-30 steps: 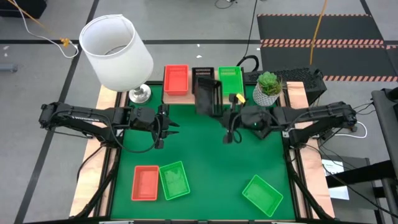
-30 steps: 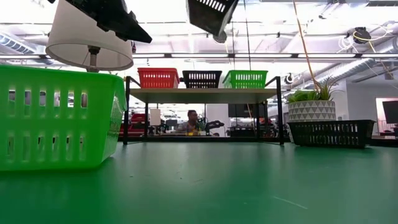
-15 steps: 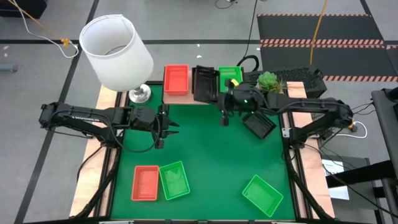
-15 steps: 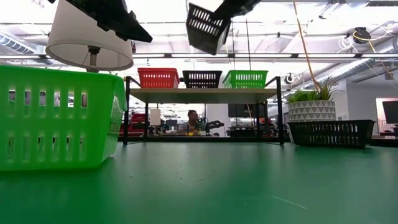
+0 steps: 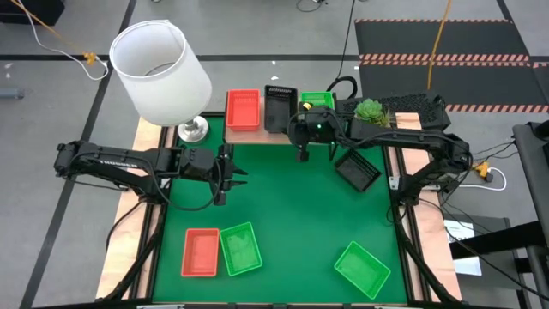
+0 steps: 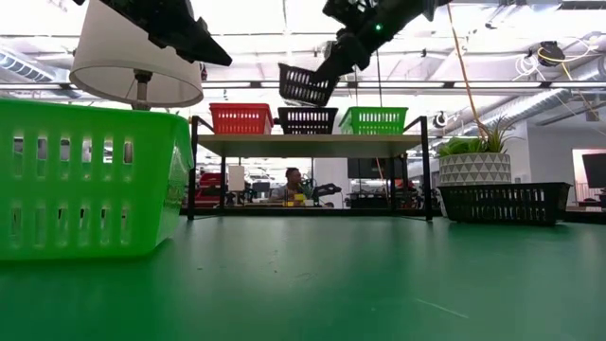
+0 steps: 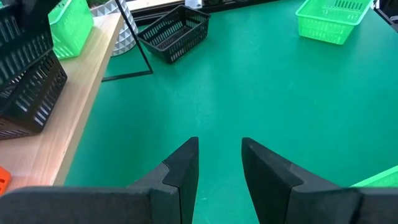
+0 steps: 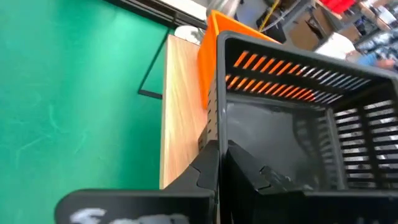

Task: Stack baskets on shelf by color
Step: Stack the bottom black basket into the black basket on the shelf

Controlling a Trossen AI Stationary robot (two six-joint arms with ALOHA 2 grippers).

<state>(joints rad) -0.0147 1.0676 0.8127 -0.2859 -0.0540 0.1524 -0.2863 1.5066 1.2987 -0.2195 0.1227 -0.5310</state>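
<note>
The right gripper (image 5: 300,130) pinches the rim of a black basket (image 6: 305,85), its fingers pressed together on the wall; the right wrist view shows the near wall (image 8: 214,124) clamped between the dark fingertips. In the low view this basket hangs tilted in the air just above the shelf (image 6: 308,144), over the black basket (image 6: 307,120) already standing in the middle of the wooden top. An orange-red basket (image 5: 243,109) sits on the shelf's left end and a green basket (image 5: 319,104) on its right end; all three look empty.

The left gripper (image 7: 219,163) hovers over the green mat (image 5: 283,215) at the table's left side, its fingers parted with a moderate gap and holding nothing.

On the mat, another black basket (image 5: 357,172) lies empty near the right edge, below the potted plant (image 5: 370,118). Near the front, an orange-red basket (image 5: 202,251) and a green basket (image 5: 241,248) lie side by side, touching, and a third green basket (image 5: 362,269) lies well apart toward the front right. A white lamp (image 5: 160,73) stands at the back left corner.
</note>
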